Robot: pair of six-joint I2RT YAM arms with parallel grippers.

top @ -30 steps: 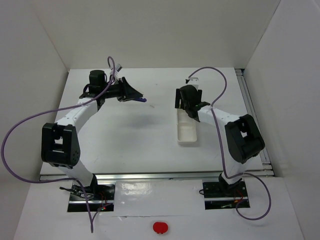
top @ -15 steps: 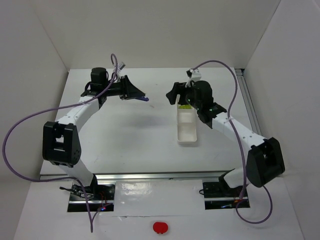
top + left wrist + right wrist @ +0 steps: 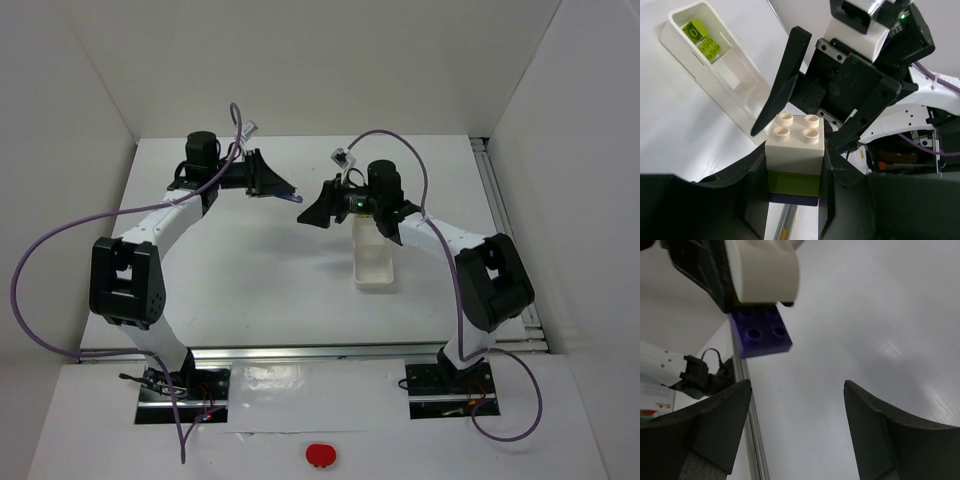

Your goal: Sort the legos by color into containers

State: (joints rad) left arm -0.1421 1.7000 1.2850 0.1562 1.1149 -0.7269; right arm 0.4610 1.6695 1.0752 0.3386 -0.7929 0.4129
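My left gripper is shut on a small stack of legos held above the table: a white brick at one end, a yellow-green one in the middle, a dark purple one at the other end. In the top view the left gripper points right. My right gripper faces it, a short gap away, open and empty. In the right wrist view the purple brick hangs just beyond the right gripper. The white tray holds two yellow-green legos at one end.
The tray lies lengthwise right of centre, its far end under the right forearm. White walls close in the table on the left, back and right. A metal rail runs along the right edge. Purple cables loop over both arms.
The right gripper has swung left from over the tray's far end to face the left gripper. The left gripper has edged right, still holding the stack.
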